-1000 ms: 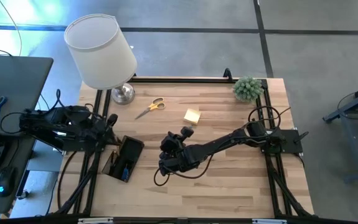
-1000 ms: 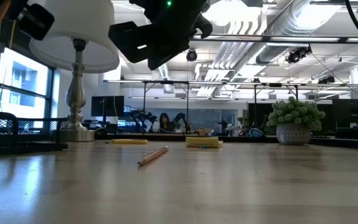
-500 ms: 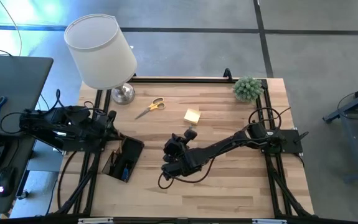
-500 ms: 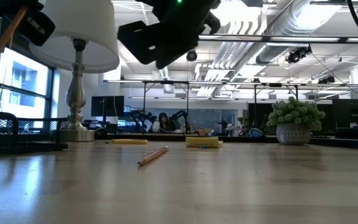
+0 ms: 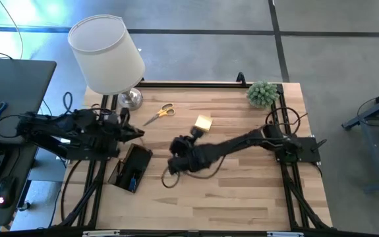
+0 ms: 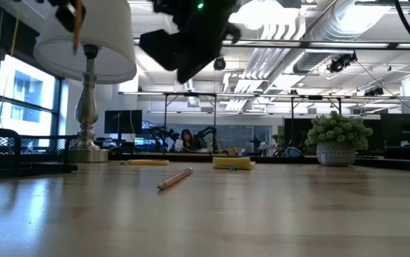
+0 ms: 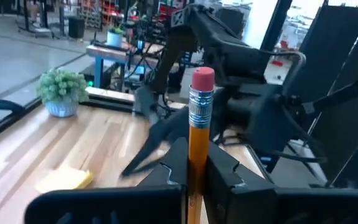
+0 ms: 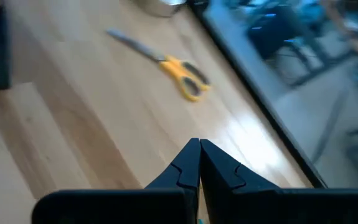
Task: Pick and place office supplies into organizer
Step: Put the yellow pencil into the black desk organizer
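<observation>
Gripping a yellow wooden pencil [image 7: 197,146], the left claw [image 7: 194,163] has risen beside the black divided organizer tray [image 5: 130,167], ready to deposit. The right claw [image 8: 198,163], shut and empty, has swung toward the yellow-handled scissors [image 8: 180,73].

My wooden table [image 5: 242,197] carries the organizer [image 5: 130,167] at nine o'clock, a lamp [image 5: 130,99] at eleven, yellow-handled scissors [image 5: 159,113] and a sticky-note pad [image 5: 203,122] near twelve, a plant [image 5: 262,93] at one, a pencil [image 6: 175,178] mid-table.
</observation>
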